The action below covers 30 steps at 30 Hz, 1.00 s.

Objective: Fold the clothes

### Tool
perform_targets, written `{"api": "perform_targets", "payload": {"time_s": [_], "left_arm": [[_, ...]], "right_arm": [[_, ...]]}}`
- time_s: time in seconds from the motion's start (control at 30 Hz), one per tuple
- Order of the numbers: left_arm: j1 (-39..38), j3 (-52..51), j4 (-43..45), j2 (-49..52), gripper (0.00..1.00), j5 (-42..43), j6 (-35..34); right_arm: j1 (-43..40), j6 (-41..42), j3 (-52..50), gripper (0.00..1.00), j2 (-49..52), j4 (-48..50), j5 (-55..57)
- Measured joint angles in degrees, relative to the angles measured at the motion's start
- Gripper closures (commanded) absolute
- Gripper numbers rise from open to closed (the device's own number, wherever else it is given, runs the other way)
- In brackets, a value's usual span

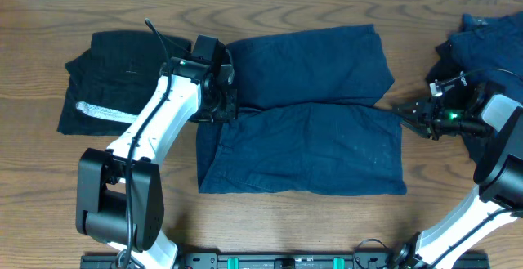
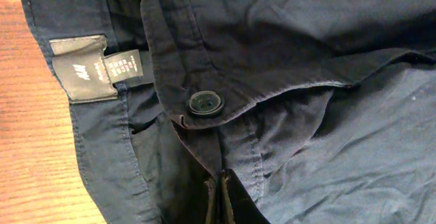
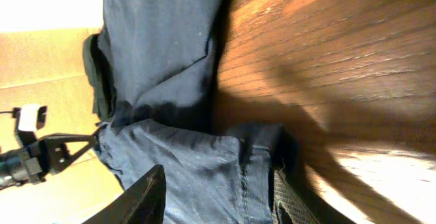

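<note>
Navy shorts (image 1: 310, 130) lie flat at the table's (image 1: 327, 7) centre, legs toward 3 o'clock. At their 9 o'clock edge the left gripper (image 1: 225, 109) rests near the button (image 2: 206, 103), fingers (image 2: 212, 200) seemingly pinched on the fly cloth, dark on dark. At 3 o'clock the right gripper (image 1: 404, 113) stands spread, the lower leg's edge between its fingers (image 3: 146, 198). A folded black garment (image 1: 114, 73) lies at 9 o'clock, another navy piece (image 1: 490, 44) at 2 o'clock

Overhead: bright, even light is falling on the brown wood-grain table (image 1: 270, 228); shadows are showing only faintly.
Left wrist: dim; the navy blue cotton shorts (image 2: 340, 156) are sinking into black at bottom centre.
Right wrist: glare is bleaching the top-left corner; a broad shadow is crossing the wood; the bottom edge is blurring.
</note>
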Motion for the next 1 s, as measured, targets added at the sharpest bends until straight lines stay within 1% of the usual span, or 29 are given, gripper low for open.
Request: {"api": "perform_targets", "payload": {"time_s": [0.17, 0.3, 0.43, 0.5, 0.53, 0.6, 0.63, 0.77, 0.87, 1.0], "left_arm": [[0.0, 0.0, 0.0, 0.0, 0.94, 0.0, 0.0], [0.0, 0.0, 0.2, 0.0, 0.94, 0.0, 0.0], [0.0, 0.0, 0.2, 0.0, 0.94, 0.0, 0.0], [0.0, 0.0, 0.1, 0.0, 0.94, 0.0, 0.0], [0.0, 0.0, 0.1, 0.0, 0.94, 0.0, 0.0], [0.0, 0.0, -0.1, 0.0, 0.94, 0.0, 0.0], [0.0, 0.0, -0.1, 0.0, 0.94, 0.0, 0.0], [0.0, 0.0, -0.3, 0.0, 0.94, -0.2, 0.0], [0.0, 0.0, -0.9, 0.0, 0.94, -1.0, 0.0], [0.0, 0.0, -2.6, 0.0, 0.94, -2.1, 0.1]], "right_arm": [[0.3, -0.7, 0.0, 0.53, 0.0, -2.4, 1.6], [1.7, -1.2, 0.0, 0.52, 0.0, -1.7, 2.4], [5.3, -2.4, 0.0, 0.53, 0.0, 0.8, 2.6], [6.9, -2.7, 0.0, 0.58, 0.0, 2.6, 2.7], [7.3, -2.9, 0.0, 0.62, 0.0, 3.3, 2.7], [8.1, -3.2, 0.0, 0.75, 0.0, 5.7, 2.8], [8.2, -3.5, 0.0, 0.8, 0.0, 6.6, 2.8], [7.8, -3.6, -0.1, 0.93, 0.0, 9.4, 3.0], [7.2, -3.7, -0.1, 0.99, 0.0, 9.2, 3.0], [5.0, -3.7, -0.1, 0.99, 0.0, 9.6, 3.8]]}}
